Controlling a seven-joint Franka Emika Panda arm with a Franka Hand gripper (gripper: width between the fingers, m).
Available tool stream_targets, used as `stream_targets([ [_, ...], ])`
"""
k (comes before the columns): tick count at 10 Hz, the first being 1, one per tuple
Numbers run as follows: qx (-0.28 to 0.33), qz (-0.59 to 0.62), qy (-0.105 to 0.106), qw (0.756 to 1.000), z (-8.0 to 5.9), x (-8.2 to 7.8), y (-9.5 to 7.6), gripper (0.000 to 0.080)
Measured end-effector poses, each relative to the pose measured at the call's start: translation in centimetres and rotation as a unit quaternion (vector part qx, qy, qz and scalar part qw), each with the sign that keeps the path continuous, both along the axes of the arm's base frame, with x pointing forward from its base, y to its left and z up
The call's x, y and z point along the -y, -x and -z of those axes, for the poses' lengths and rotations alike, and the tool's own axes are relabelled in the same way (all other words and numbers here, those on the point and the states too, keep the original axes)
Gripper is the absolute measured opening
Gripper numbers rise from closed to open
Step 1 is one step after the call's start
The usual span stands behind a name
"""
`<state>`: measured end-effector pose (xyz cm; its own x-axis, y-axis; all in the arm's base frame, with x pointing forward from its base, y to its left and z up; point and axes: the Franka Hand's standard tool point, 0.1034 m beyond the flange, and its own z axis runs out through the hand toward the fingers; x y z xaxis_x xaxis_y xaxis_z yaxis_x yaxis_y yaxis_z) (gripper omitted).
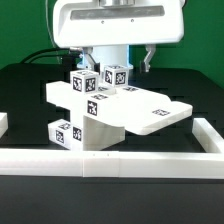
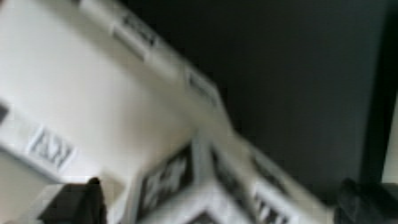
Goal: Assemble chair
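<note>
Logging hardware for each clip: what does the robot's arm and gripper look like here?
In the exterior view the arm's end is a white, rounded housing with a pale grey recessed panel. Dark finger parts hang beneath it, and dark cables trail behind on the exterior view's left. Of the gripper, the wrist view shows only blurred dark finger tips at the picture's edge. No markings are legible.

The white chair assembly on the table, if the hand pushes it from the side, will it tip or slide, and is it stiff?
The chair assembly looks rigid: blocky white pieces with crisp edges, so probably no flexing. It seems to rest on a narrow block with a broad flat panel overhanging toward the exterior view's right, so a high push might tip it. Its smooth surfaces suggest a low push would slide it on the black table.
</note>
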<state>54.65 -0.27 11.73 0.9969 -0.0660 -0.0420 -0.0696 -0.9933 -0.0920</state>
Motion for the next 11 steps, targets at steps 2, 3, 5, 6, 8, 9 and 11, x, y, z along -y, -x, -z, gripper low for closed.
stream_targets([
  [2, 0.017, -0.010, 0.005, 1.000, 0.04, 0.09, -0.45, 0.0649],
  [3, 0.017, -0.010, 0.005, 1.000, 0.06, 0.10, -0.44, 0.0649],
  [5, 0.022, -0.079, 0.005, 0.997, 0.07, 0.22, -0.43, 0.0649],
  [6, 0.027, -0.164, 0.011, 0.986, 0.09, 0.42, -0.40, 0.0649],
  [8, 0.031, -0.271, 0.015, 0.962, 0.19, 0.61, -0.35, 0.0649],
  [9, 0.033, -0.306, 0.019, 0.951, 0.17, 0.71, -0.41, 0.0649],
  [11, 0.044, -0.345, 0.025, 0.937, 0.24, 0.92, -0.53, 0.0649],
])
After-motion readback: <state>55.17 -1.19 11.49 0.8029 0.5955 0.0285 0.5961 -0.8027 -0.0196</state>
